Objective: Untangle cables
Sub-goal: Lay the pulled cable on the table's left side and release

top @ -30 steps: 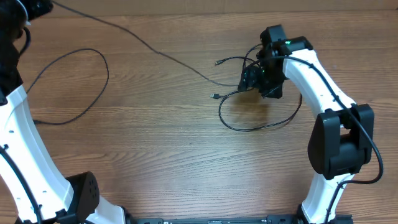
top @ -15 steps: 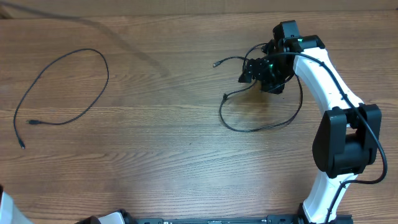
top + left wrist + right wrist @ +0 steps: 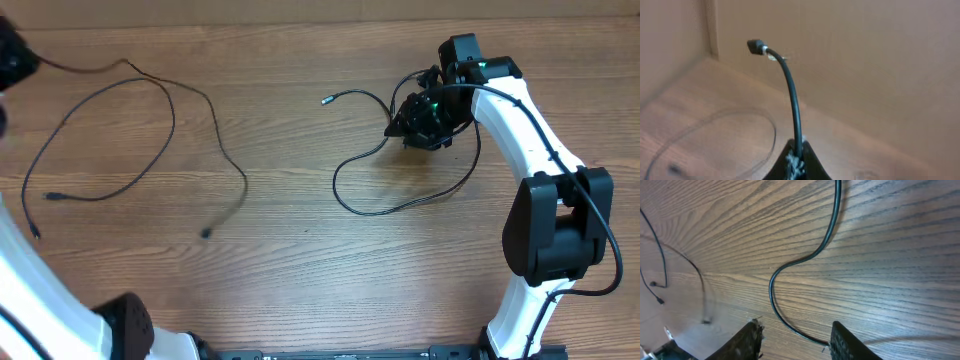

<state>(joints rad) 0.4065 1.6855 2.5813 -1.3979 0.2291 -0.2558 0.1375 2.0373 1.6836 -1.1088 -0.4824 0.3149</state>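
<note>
Two thin black cables lie on the wooden table; a third is held up in the air. My left gripper (image 3: 18, 62) at the far top left is shut on one cable (image 3: 244, 183); in the left wrist view the jaws (image 3: 797, 161) pinch this cable (image 3: 792, 100), whose plug end sticks up above them. Its other plug (image 3: 205, 233) swings in the air. A second cable (image 3: 172, 120) lies in a loose loop at the left. My right gripper (image 3: 420, 118) is over the third cable (image 3: 395, 210). In the right wrist view its jaws (image 3: 797, 340) are open, with that cable (image 3: 772, 287) lying between them and reaching the right finger.
The white right arm (image 3: 530, 130) arcs over the table's right side. The left arm (image 3: 30, 260) runs along the left edge. A wall or board (image 3: 865, 65) stands behind the table's far edge.
The long cable that was stretched from the top left to the right bundle has come free and now hangs from my left gripper. The right cable's loop and plug have shifted left.
</note>
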